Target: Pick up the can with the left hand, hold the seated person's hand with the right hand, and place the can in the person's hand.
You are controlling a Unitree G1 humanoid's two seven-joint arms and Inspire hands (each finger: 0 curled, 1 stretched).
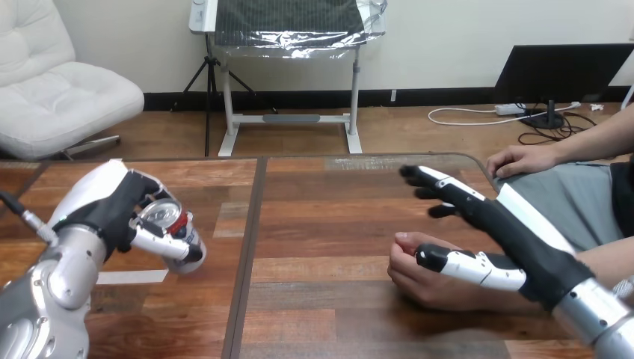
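Observation:
My left hand (112,211) is at the view's left, lifted above the wooden table (321,217), with its fingers and thumb curled round a red and silver can (167,218). The can is tilted so its top faces me. At the right, the person's hand (420,283) rests on the table, loosely curled. My right hand (523,243) hovers over it with its fingers straight and pointing left. Its thumb is in the air above the person's hand, not curled round it.
The person's other hand (523,159) lies at the table's far right corner. A strip of white tape (133,277) is stuck on the table under my left hand. A dark seam (250,239) runs down the tabletop between the two hands.

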